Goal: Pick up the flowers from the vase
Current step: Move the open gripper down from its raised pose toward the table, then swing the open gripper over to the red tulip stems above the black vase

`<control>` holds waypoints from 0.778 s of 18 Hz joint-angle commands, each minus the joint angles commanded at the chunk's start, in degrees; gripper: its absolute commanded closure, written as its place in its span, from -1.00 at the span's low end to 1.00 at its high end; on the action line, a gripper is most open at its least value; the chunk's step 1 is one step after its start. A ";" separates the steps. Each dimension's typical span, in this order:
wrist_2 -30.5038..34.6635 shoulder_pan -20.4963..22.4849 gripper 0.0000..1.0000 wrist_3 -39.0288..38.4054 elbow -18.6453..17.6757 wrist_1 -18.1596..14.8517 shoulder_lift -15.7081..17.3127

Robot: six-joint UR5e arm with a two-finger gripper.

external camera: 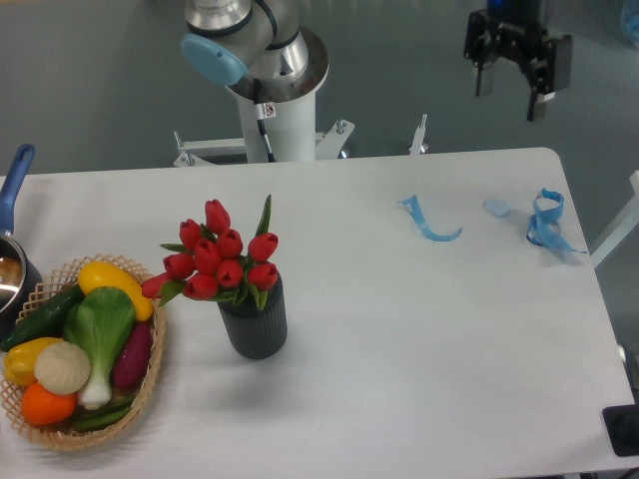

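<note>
The tool [507, 97] (apparently open, empty) hangs well apart from the flowers [222, 257]; an off-centre descent could topple the vase [254, 319].

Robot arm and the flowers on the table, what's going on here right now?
Nothing is being handled yet. The gripper hangs open and empty high above the table's far right edge. The flowers sit untouched in the vase toward the left, beside a basket of vegetables. Some blue ribbon scraps lie below the gripper's side of the table.
</note>
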 joint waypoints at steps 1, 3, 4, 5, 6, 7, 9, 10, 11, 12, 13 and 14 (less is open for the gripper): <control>-0.45 -0.17 -1.00 -0.80 -0.09 -0.09 -0.09; -0.28 -1.14 -1.00 -1.16 -0.79 -0.09 -0.17; -0.62 -2.10 -1.00 -1.51 -1.58 -0.09 -0.26; -0.80 -3.07 -1.00 -3.16 -2.54 -0.09 -0.35; -1.32 -4.38 -1.00 -5.88 -3.68 -0.09 -0.52; -3.51 -6.05 -1.00 -10.08 -4.83 0.09 -0.61; -7.03 -6.50 -1.00 -14.76 -5.71 1.57 -0.88; -8.70 -6.76 -1.00 -16.78 -6.24 2.28 -1.14; -10.28 -7.38 -1.00 -18.19 -7.03 2.89 -1.31; -12.03 -7.90 -1.00 -18.73 -8.08 4.12 -1.32; -13.71 -8.00 -1.00 -18.82 -9.22 5.70 -1.32; -15.55 -8.00 -1.00 -18.91 -10.45 7.19 -1.32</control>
